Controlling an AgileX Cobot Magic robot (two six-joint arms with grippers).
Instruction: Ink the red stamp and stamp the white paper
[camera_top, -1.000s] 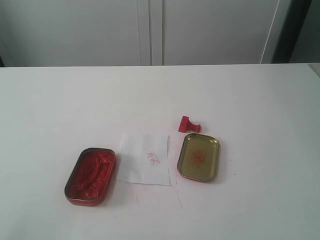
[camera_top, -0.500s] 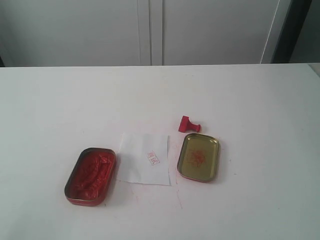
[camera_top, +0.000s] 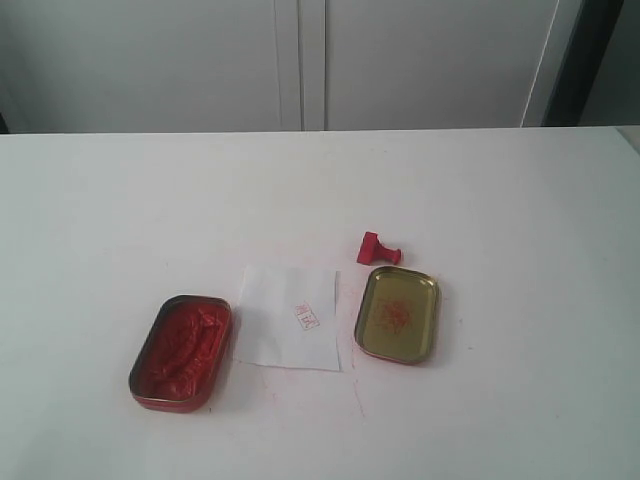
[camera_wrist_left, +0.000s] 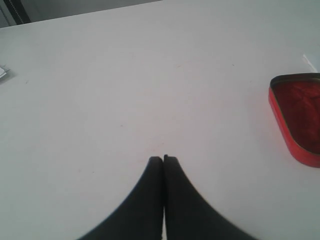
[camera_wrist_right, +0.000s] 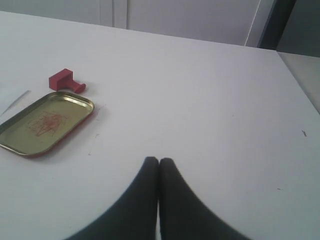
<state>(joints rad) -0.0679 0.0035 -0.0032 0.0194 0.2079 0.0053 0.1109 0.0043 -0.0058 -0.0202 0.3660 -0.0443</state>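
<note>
**Exterior view.** Shows nothing displaced over the last second: same layout throughout, with neither gripper in frame. Shows the red stamp (camera_top: 379, 249) tipped on its side on the white table (camera_top: 520, 220), just beside one end of the gold lid (camera_top: 398, 314). Shows the white paper (camera_top: 288, 315) flat between that lid and the tin of red ink paste (camera_top: 181, 350), already carrying a small red mark (camera_top: 307, 317). Suggests, as a judgement, either a finished print or a pause ahead of a fresh pass. With the stamp unheld, calls for a pick-up first.

**Left wrist view.** Shows the left gripper (camera_wrist_left: 163, 159) with jaws pressed together, empty, over bare tabletop. Places the ink tin ahead and off to one side of the fingertips, well apart, partly cut by the frame edge. Offers no sight of the stamp.

**Right wrist view.** Shows the right gripper (camera_wrist_right: 158, 160) likewise closed on nothing. Places the stamp ahead of the fingertips and well apart, just beyond the lid, handle level with the table. Leaves open tabletop between gripper and stamp, with only the lid near the approach line. Points to one likely difficulty: closed jaws needing to part, and a toppled stamp offering its handle sideways rather than upright.
</note>
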